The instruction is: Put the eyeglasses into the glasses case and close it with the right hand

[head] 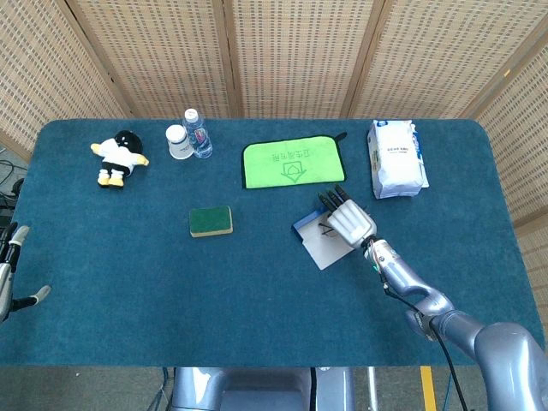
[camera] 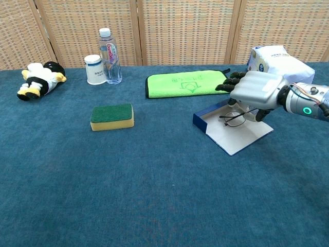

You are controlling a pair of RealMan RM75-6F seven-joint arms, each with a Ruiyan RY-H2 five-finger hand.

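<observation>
The glasses case [camera: 241, 135] lies open at centre right of the table, a blue tray with a white flap spread toward me; it also shows in the head view [head: 321, 251]. Thin-framed eyeglasses [camera: 234, 119] sit low over the tray, lenses toward the left. My right hand [camera: 254, 90] hovers over them, fingers pointing left, and still pinches their temple from above. In the head view the right hand [head: 349, 220] covers most of the eyeglasses [head: 324, 228]. My left hand [head: 10, 265] hangs off the table's left edge, holding nothing, fingers apart.
A green cloth [camera: 185, 83] lies just behind the case, a white bag [camera: 277, 59] to the far right. A green-and-yellow sponge [camera: 111, 116] sits mid-left. A bottle [camera: 109, 56], a white cup [camera: 94, 69] and a penguin toy [camera: 38, 77] stand at the back left.
</observation>
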